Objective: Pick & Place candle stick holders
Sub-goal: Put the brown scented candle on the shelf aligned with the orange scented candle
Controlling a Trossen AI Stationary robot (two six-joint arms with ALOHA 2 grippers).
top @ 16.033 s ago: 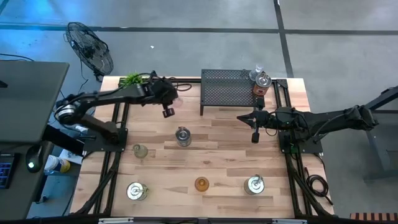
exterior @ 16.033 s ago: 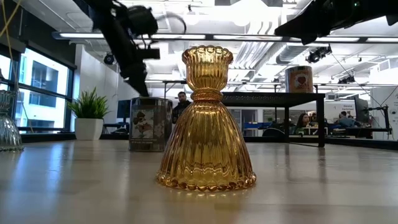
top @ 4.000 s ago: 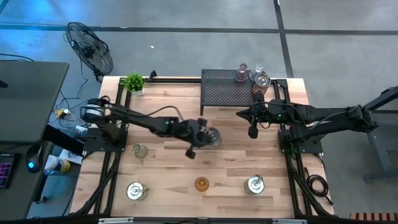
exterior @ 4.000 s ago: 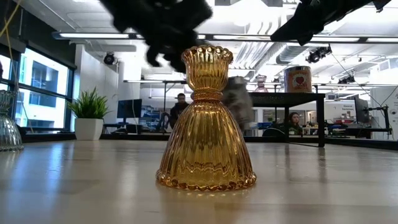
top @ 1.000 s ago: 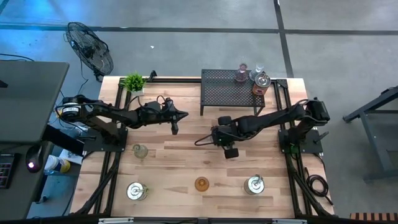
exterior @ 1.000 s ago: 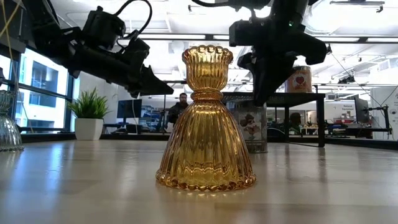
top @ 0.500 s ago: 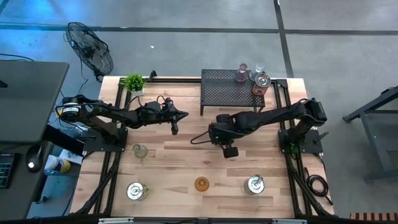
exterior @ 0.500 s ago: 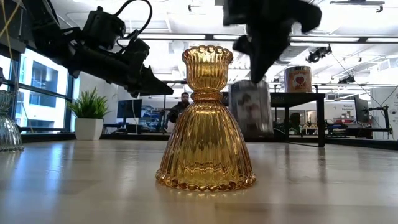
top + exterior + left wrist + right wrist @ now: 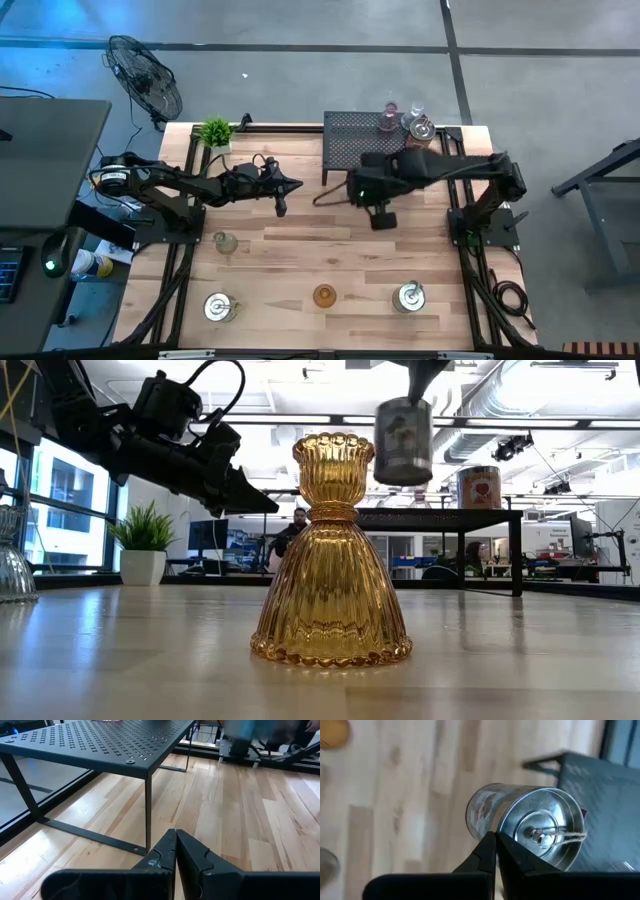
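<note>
Holding a silver tin holder (image 9: 520,832) in the air beside the black mesh rack (image 9: 365,140), my right gripper (image 9: 495,845) pinches its rim. My left gripper (image 9: 175,851) hovers shut over the table (image 9: 300,255).

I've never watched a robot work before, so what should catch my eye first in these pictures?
The ribbed amber glass candle holder fills the low view, standing upright on the wooden table. Behind and above it, a shiny silver holder hangs in the air, gripped by the right pincer near the black mesh rack. The left pincer waits shut over the table beside that rack.
</note>
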